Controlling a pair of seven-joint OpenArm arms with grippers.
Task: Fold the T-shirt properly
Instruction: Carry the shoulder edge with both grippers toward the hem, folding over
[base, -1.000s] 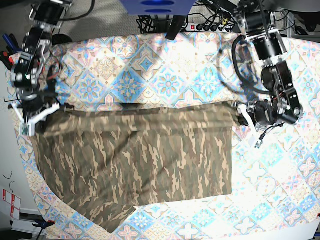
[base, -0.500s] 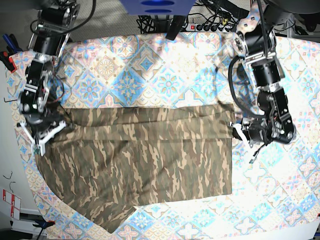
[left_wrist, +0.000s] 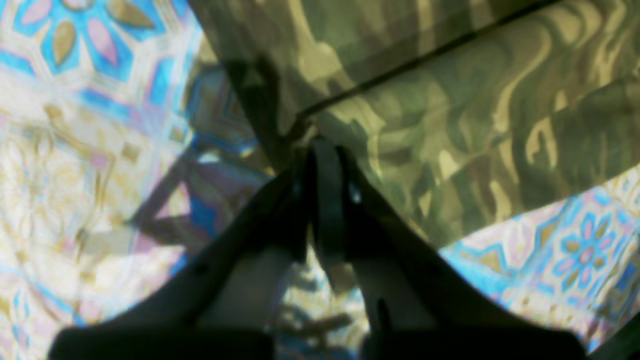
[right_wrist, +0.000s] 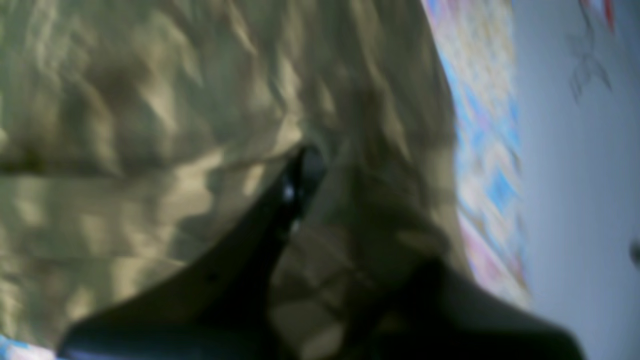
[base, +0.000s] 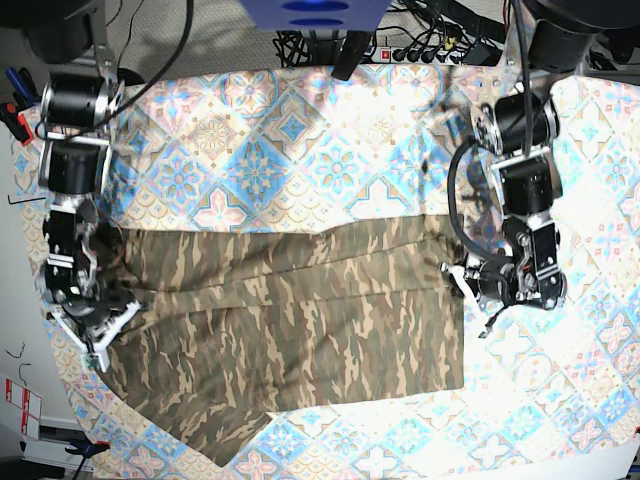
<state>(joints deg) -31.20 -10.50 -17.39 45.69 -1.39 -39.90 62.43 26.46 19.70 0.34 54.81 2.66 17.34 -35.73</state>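
Note:
The camouflage T-shirt (base: 300, 320) lies across the far half of the table, its near part doubled over away from me. At the right side of the base view, my left gripper (base: 461, 273) is shut on the shirt's right edge. The left wrist view shows its dark fingers (left_wrist: 325, 150) pinched together on the folded edge of the shirt (left_wrist: 450, 115). My right gripper (base: 101, 343) is shut on the shirt's left edge, at the left of the base view. In the blurred right wrist view, the shirt (right_wrist: 125, 150) wraps around the right gripper (right_wrist: 320, 160) and hides one finger.
The blue-and-pink patterned tablecloth (base: 300, 130) covers the table on my side of the shirt. Cables and a power strip (base: 420, 48) lie past the left edge. The table's left edge and the pale floor (base: 15, 300) are close to my right gripper.
Both grippers have moved toward the far edge of the table, pulling the shirt's folded near edge with them. More of the tablecloth shows on my side of the shirt.

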